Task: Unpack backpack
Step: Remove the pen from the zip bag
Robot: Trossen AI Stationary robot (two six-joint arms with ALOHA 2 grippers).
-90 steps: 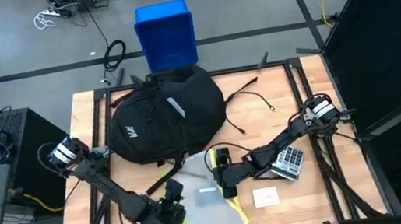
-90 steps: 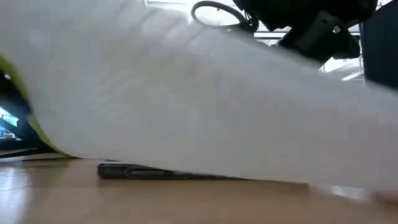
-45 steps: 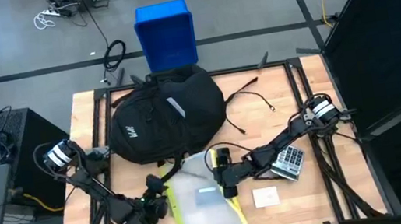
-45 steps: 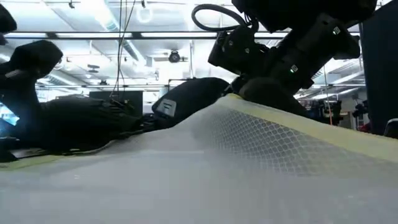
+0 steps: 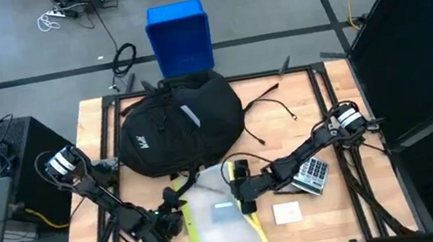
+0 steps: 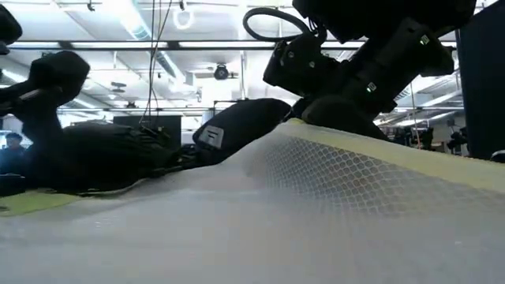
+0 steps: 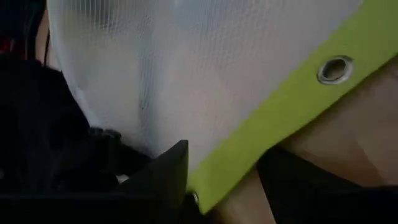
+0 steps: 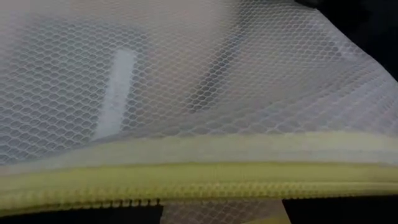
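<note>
1. High view: the backpack [image 5: 179,124] is seen lying at the table's [image 5: 304,138] far middle, before the blue box [image 5: 179,37]. A mesh pouch [image 5: 220,218] with yellow-green edging lies just in front of it. The right gripper [image 5: 243,187] is stretched low onto the pouch's right edge; its fingers are too small to be made out here. The left gripper [image 5: 169,223] is found at the pouch's left edge, shifted slightly toward it since half a second ago. A calculator [image 5: 314,173] and a white card [image 5: 287,211] lie to the right.
2. Low view: the foreground is filled by mesh; the backpack [image 6: 158,146] is partly hidden behind it.
3. Left wrist view: the pouch's edging [image 7: 273,118] is seen between spread fingers [image 7: 165,171], not pinched.
4. Right wrist view: the zipper edge [image 8: 199,171] is seen close up; whether the fingers grip it cannot be told.
</note>
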